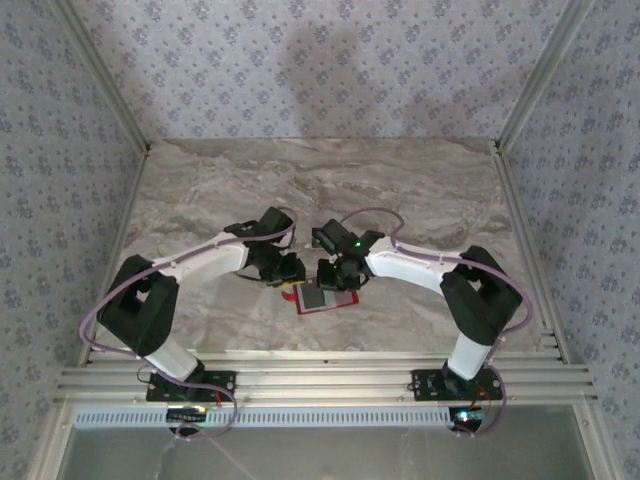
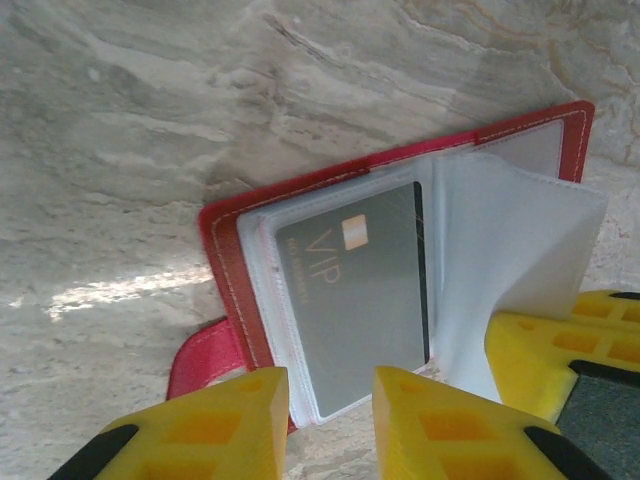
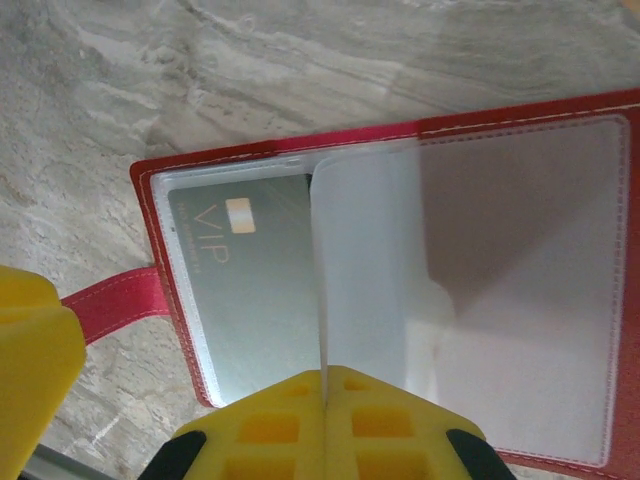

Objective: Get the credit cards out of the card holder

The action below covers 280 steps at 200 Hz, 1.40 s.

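Observation:
The red card holder [image 1: 325, 300] lies open on the marble table between both arms, its red rim [image 2: 225, 270] and side tab [image 2: 200, 360] plain to see. A grey credit card marked VIP [image 2: 360, 290] sits inside the left clear pocket, and I cannot tell if more cards lie under it. My left gripper [image 2: 330, 385] is open, its yellow fingertips just short of that pocket's near edge, one to each side of its corner. My right gripper [image 3: 325, 378] is shut on a clear pocket leaf [image 3: 370, 260] and holds it upright, baring the card [image 3: 250, 280].
Marble table [image 1: 320, 180] stretches away behind the holder. Patterned walls stand at the back and both sides, and a metal rail [image 1: 320, 380] runs along the near edge by the arm bases. A yellow finger of the right gripper [image 2: 540, 350] stands close beside the left one.

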Each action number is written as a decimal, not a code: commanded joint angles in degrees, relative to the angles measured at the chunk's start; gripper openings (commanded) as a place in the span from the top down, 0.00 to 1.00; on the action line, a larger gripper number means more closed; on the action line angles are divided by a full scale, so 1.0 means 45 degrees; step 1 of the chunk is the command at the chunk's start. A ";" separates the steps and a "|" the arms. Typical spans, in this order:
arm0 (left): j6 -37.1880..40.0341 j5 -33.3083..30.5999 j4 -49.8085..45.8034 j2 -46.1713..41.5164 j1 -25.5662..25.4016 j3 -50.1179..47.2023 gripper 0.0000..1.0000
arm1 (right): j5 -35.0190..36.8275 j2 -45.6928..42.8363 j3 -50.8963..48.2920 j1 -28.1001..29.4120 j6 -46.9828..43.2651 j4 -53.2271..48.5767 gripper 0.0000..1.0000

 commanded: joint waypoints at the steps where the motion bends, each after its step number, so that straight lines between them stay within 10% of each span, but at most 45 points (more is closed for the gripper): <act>1: -0.0441 -0.0147 0.0030 0.0323 -0.0275 0.0358 0.72 | 0.0106 -0.0787 -0.0571 -0.0120 0.0642 0.0449 1.00; 150: -0.0684 -0.0207 0.0595 0.1298 -0.0565 -0.0083 0.72 | 0.0208 -0.1334 -0.1000 0.0073 0.0821 0.0470 1.00; 280: -0.0320 -0.0254 0.0028 0.1604 -0.0556 0.0337 0.72 | 0.2111 -0.1376 -0.1800 -0.0929 -0.0541 -0.2047 0.62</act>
